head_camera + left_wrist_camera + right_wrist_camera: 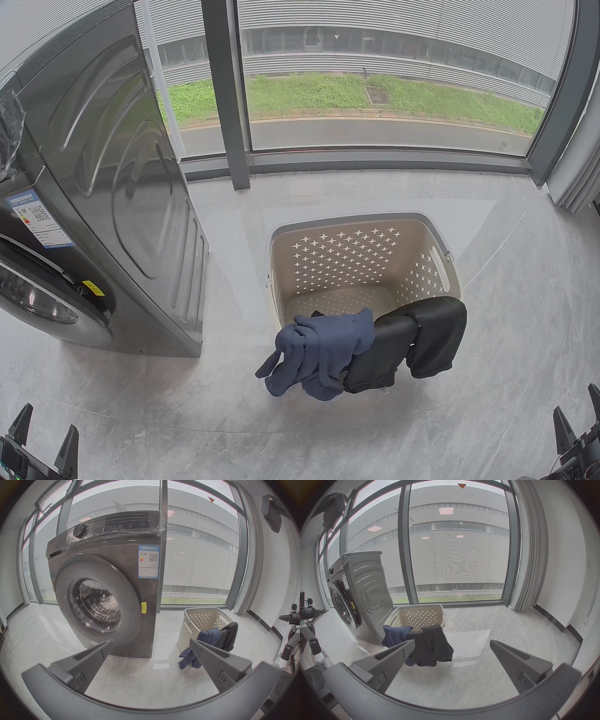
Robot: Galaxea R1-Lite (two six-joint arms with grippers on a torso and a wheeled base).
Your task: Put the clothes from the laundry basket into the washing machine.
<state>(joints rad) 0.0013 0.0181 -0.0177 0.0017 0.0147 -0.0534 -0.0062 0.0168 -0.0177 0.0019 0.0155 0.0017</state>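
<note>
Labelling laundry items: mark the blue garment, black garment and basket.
blue garment [324,347], head view, bunched middle.
black garment [439,331], head view, draped fold.
basket [350,255], head view, far inner wall.

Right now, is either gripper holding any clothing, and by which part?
Nothing is held. The left gripper and right gripper are open; the clothes hang over the laundry basket rim.

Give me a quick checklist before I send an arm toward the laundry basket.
1. Left gripper open: ok.
2. Right gripper open: ok.
3. Blue garment and black garment hang over the near rim of the laundry basket, exposed for a grasp: ok.
4. Washing machine door open: not ok, it looks shut.
5. Floor between basket and machine free: ok.
</note>
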